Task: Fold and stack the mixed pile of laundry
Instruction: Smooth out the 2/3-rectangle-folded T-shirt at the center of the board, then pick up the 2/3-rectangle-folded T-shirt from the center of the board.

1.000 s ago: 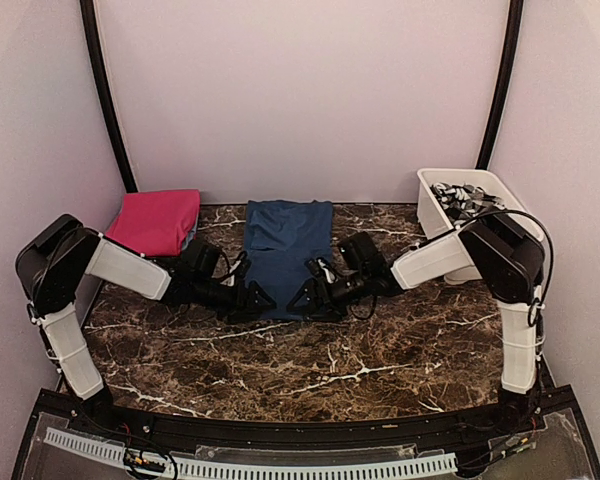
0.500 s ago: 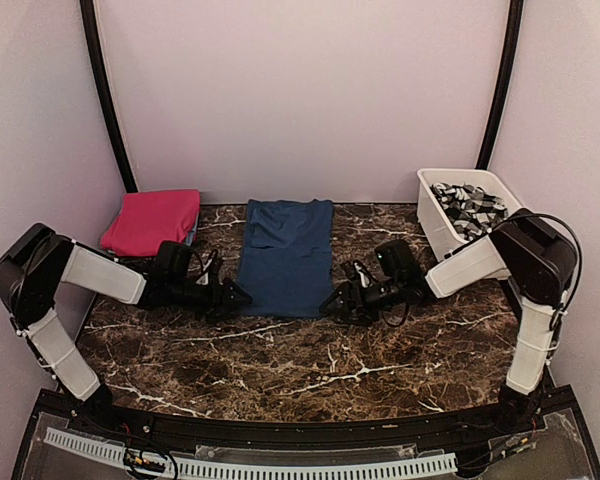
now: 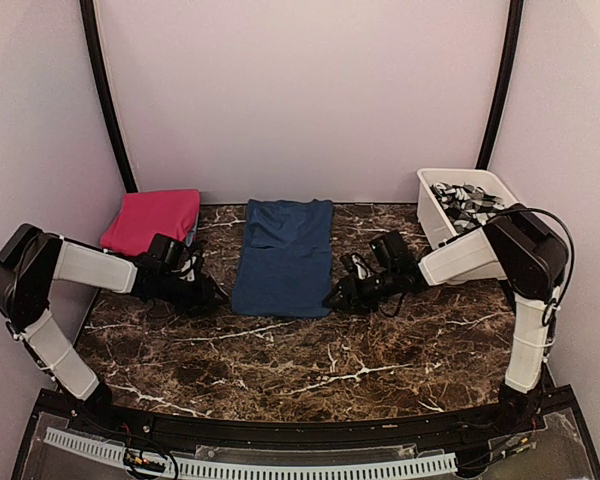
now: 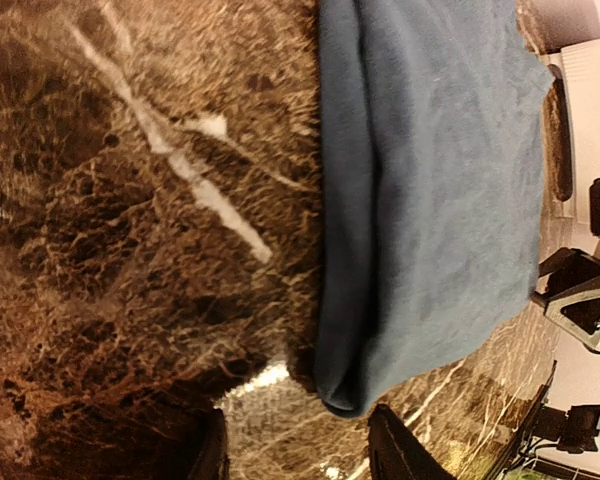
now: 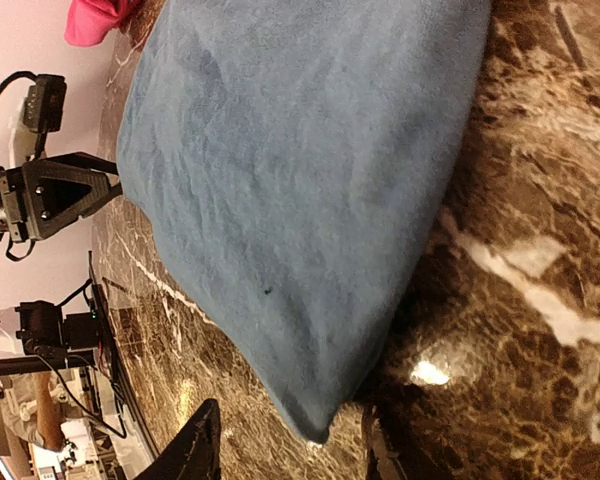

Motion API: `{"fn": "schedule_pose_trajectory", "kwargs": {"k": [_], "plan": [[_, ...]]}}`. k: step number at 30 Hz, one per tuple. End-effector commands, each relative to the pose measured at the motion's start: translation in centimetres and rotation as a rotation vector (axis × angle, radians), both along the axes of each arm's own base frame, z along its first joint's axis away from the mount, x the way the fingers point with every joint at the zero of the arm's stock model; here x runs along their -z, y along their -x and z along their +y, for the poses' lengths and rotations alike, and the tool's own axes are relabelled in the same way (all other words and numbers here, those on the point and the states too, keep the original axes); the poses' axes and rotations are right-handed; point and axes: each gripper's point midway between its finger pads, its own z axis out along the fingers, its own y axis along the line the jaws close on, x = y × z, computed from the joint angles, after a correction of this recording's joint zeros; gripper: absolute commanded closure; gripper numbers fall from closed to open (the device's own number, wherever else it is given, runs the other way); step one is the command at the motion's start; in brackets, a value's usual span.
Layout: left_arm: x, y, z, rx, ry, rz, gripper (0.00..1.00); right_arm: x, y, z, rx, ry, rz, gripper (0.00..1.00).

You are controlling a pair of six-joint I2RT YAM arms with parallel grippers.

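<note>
Navy-blue garment [image 3: 283,258] laid flat at centre of marble table [image 3: 310,370], already folded into long narrow strip; cross-fold judged not yet done; left gripper [image 4: 295,445] seen partly open just beside near left corner, nothing clamped; right gripper [image 5: 285,445] likewise partly open, near right corner lying at its mouth, no pinch seen; magenta-pink garment [image 3: 152,220] folded and set at back left; grey-and-white patterned garment [image 3: 467,203] heaped unfolded in white tub [image 3: 430,222]; roughly half of task judged left.

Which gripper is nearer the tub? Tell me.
Right. The right gripper is at the blue cloth's right edge, on the tub's side; the left gripper is beyond the cloth's left edge.
</note>
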Motion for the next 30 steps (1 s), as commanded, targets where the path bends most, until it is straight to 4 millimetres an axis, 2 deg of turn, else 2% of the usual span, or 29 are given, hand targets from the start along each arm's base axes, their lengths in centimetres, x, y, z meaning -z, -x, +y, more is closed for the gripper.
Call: {"fn": "schedule_pose_trajectory", "kwargs": {"k": [1, 4, 8, 9, 12, 16, 21, 25, 27, 30], "plan": [[1.3, -0.2, -0.6, 0.037, -0.002, 0.016, 0.55, 1.8, -0.2, 0.8, -0.015, 0.010, 0.021, 0.56], [2.0, 0.3, -1.8, 0.080, 0.001, 0.019, 0.56, 2.3, 0.1, 1.2, -0.021, 0.003, 0.030, 0.60], [2.7, 0.6, -2.3, 0.103, 0.003, 0.026, 0.61, 2.4, 0.3, 1.4, -0.020, -0.002, 0.037, 0.62], [2.8, 0.7, -2.3, 0.102, 0.005, 0.030, 0.64, 2.4, 0.4, 1.4, -0.020, -0.002, 0.038, 0.62], [2.7, 1.0, -2.4, 0.102, 0.018, 0.032, 0.67, 2.5, 0.9, 1.0, -0.020, 0.007, 0.050, 0.49], [3.2, 1.8, -2.5, 0.102, 0.040, 0.049, 0.70, 3.3, 2.1, 0.5, -0.014, 0.011, 0.069, 0.50], [3.9, 2.0, -3.3, 0.128, 0.050, 0.055, 0.74, 3.6, 1.5, 1.6, -0.029, -0.011, 0.063, 0.59], [3.7, 2.0, -3.8, 0.137, 0.060, 0.057, 0.86, 3.1, 1.5, 2.0, -0.034, -0.025, 0.067, 0.72], [3.2, 2.5, -3.9, 0.138, 0.068, 0.056, 0.97, 3.0, 1.9, 1.5, -0.028, -0.011, 0.071, 0.82], [2.7, 4.1, -3.5, 0.132, 0.058, 0.065, 1.00, 2.4, 2.9, 0.4, -0.018, 0.014, 0.072, 0.99]]}}
